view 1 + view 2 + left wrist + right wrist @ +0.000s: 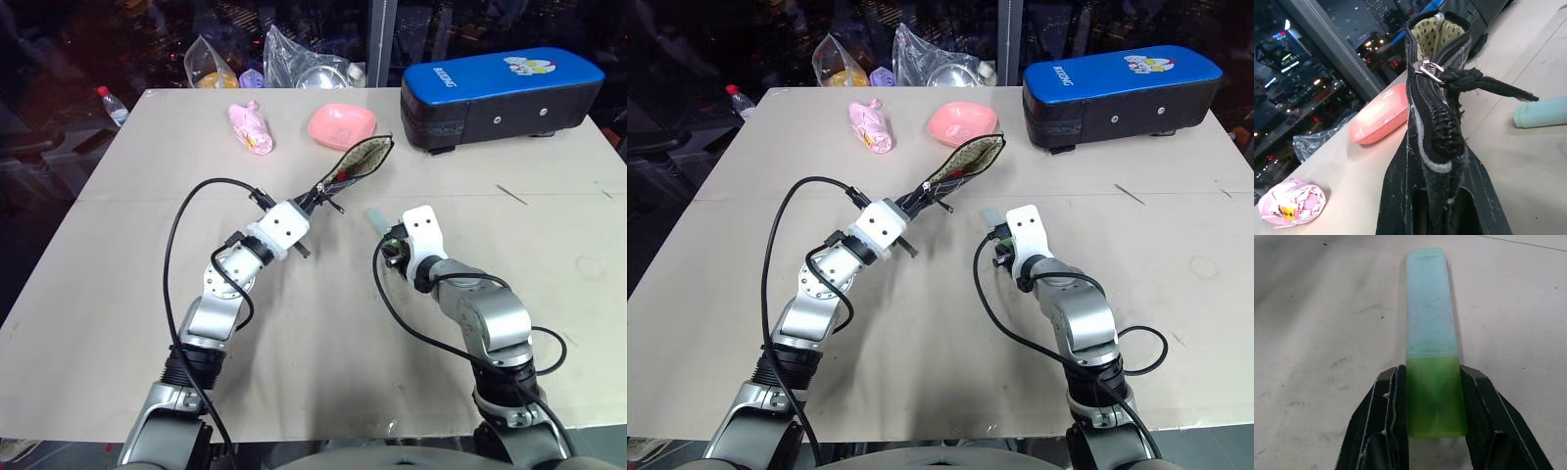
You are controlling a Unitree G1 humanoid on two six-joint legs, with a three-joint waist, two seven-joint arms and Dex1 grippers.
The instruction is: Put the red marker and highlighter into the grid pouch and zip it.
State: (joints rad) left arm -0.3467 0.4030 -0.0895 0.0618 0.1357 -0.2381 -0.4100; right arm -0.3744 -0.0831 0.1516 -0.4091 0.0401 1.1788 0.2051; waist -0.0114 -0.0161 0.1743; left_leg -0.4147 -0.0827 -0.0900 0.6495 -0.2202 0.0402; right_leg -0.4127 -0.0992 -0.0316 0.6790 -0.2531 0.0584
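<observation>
Red marker (338,177) looks already inside the grid pouch (361,160), which left gripper (315,199) pinches open; right gripper (1432,404) clamps the highlighter (1431,340) at pouch's 6 o'clock; zipping's left.

The highlighter (376,221) is largely hidden behind the right gripper (392,238) in the head views, and the red marker (340,176) is seen merely as a speck at the grid pouch (359,160) mouth.
</observation>
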